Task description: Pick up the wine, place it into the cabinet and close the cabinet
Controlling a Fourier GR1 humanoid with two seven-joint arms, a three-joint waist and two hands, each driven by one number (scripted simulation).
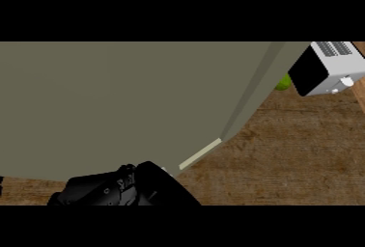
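— Which hand is that at the bottom?
— My right hand point(118, 189), black, low against the cabinet door point(121, 106); I can't tell if its fingers are curled or straight.
— What fills the view?
— That grey door, then the wooden counter point(285, 164).
— Anything else?
— A white toaster oven point(329, 67) top right. Something green point(284, 83) peeks beside the door's edge; the wine I can't make out.

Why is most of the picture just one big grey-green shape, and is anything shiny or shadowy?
In the head view, the cabinet stands very close and fills most of the picture, flat and evenly lit with no glare; a darker strip runs down its right edge; the wooden counter looks soft and grainy; one black hand at the bottom edge is too dark to make out in detail.
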